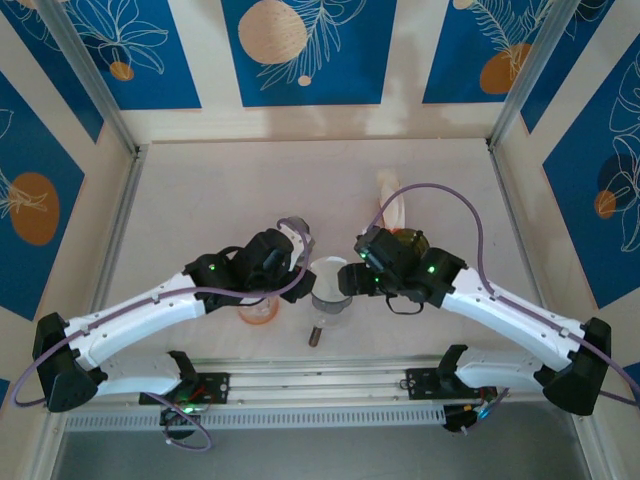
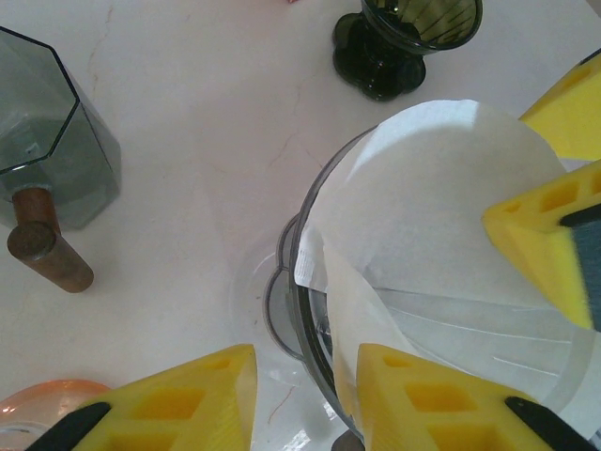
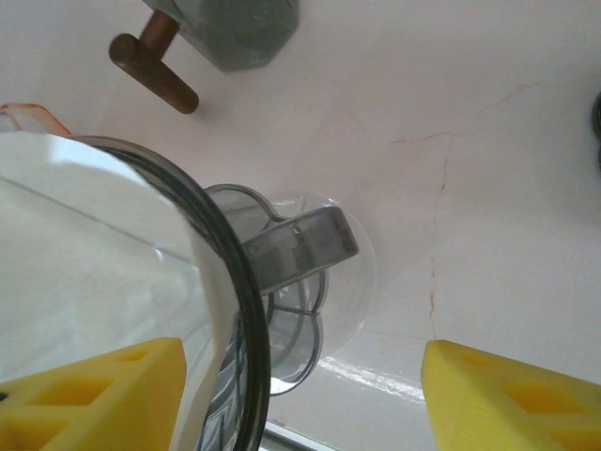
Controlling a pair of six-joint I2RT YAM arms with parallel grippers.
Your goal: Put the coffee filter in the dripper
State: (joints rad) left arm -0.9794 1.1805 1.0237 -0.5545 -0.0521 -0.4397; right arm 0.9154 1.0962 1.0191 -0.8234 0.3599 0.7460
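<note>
white arms (image 1: 150, 305) — black joints, purple cables (image 1: 440, 190)

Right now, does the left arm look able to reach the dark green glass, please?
Probably not: the right arm hangs over the green glass, and the clear dripper with its filter stands between.

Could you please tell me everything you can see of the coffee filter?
The coffee filter is thin white paper, opened into a cone, with a seam flap down its left side in the left wrist view. It sits inside the clear dripper, its rounded top edge rising above the rim on the far side. One yellow finger of the right gripper seems to press its right side; the left gripper hangs open at its near edge.
</note>
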